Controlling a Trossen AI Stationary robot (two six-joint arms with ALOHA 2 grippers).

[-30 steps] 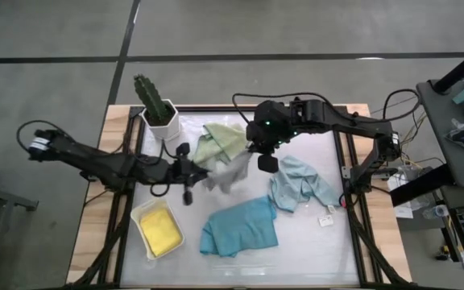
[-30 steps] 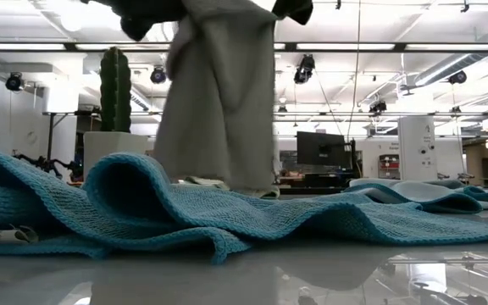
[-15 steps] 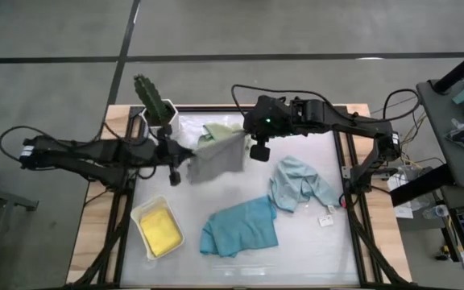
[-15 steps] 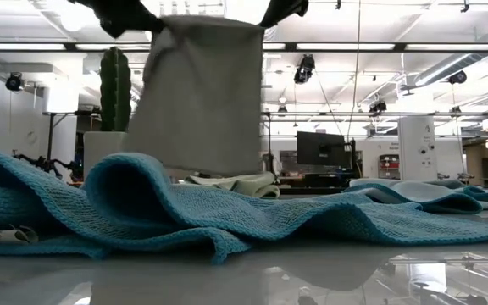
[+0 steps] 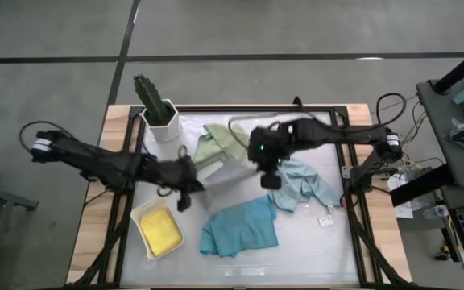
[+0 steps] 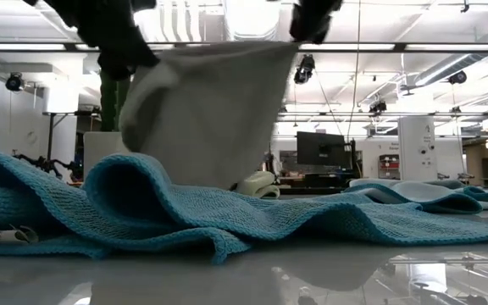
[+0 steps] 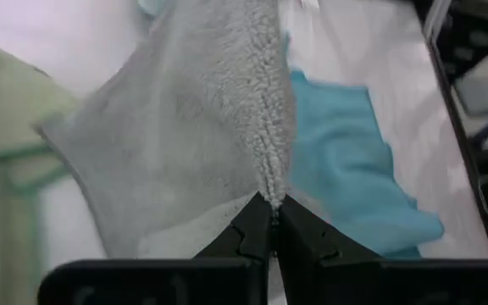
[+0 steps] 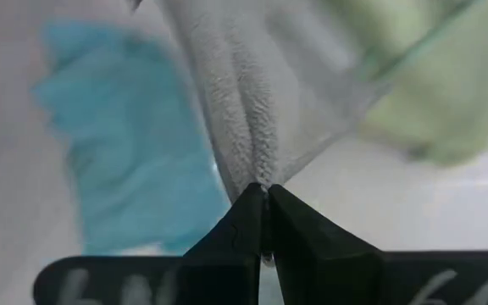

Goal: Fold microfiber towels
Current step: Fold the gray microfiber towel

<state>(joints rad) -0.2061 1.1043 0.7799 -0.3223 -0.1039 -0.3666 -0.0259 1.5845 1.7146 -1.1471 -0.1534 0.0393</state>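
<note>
— What's biggest on the counter?

— The teal towel, crumpled near the front edge, its long axis running roughly side to side. Next the pale blue towel, bunched toward the right edge, and the sage towel toward the back edge beside the cactus pot.

— And the grey towel?

— Held up over the middle of the counter, stretched between the two arms. Its top edge runs side to side and the cloth hangs down from it; in the low view it tilts, the end near the right pincer higher than the end near the left pincer.

— Do the views differ?

— From above the grey cloth is hard to tell from the pale counter. The low view shows it as a sheet hanging behind the teal folds. The wrist views show the grips: the left pincer is clamped tight on a grey corner, the right pincer likewise on the opposite corner.

— And the yellow towel?

— Lying in the white tray at the front left corner, seen from above only.
</note>
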